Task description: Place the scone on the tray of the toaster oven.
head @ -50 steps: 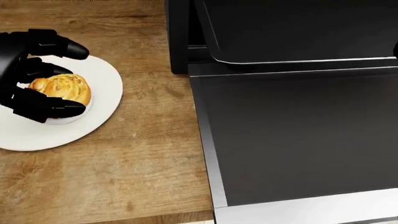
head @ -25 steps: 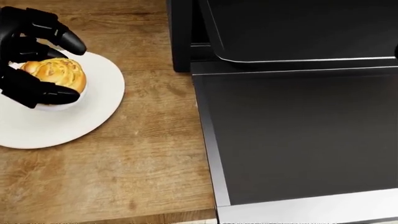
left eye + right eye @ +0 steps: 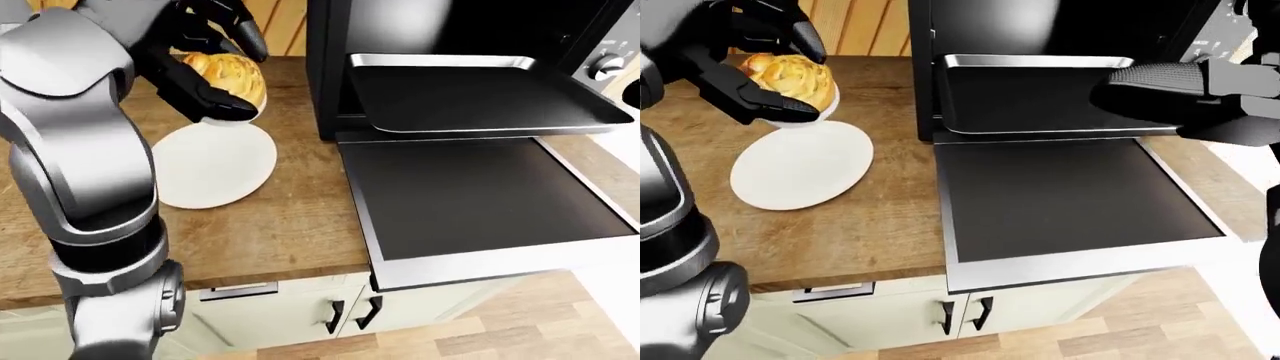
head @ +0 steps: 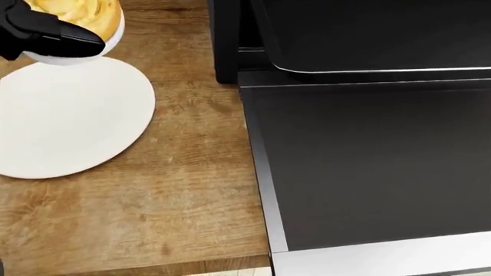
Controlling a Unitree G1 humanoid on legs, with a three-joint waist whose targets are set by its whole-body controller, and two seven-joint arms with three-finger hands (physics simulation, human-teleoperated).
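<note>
One scone (image 3: 792,76) is in my left hand (image 3: 200,56), and my black fingers (image 3: 775,109) are closed around it, one on its near side and the others on its far side. It sits in a white paper cup. I hold it in the air above the white plate (image 3: 800,166), at the plate's far edge in the right-eye view, and it does not touch the plate. The plate lies bare on the wooden counter (image 3: 290,217), to the left of the toaster oven (image 3: 330,67), near it but apart from it.

The oven door (image 3: 1060,199) is open and lies flat toward me, hanging over the counter's edge. Above the door the tray (image 3: 480,94) is pulled out of the oven and is level. The scone is to the left of the tray, with the oven's black side wall between them.

My right hand (image 3: 1185,94) shows clearly only in the right-eye view, at the right end of the tray and in front of it. Whether its fingers grip anything I cannot tell. Below the counter are pale cabinet doors with dark handles (image 3: 965,315).
</note>
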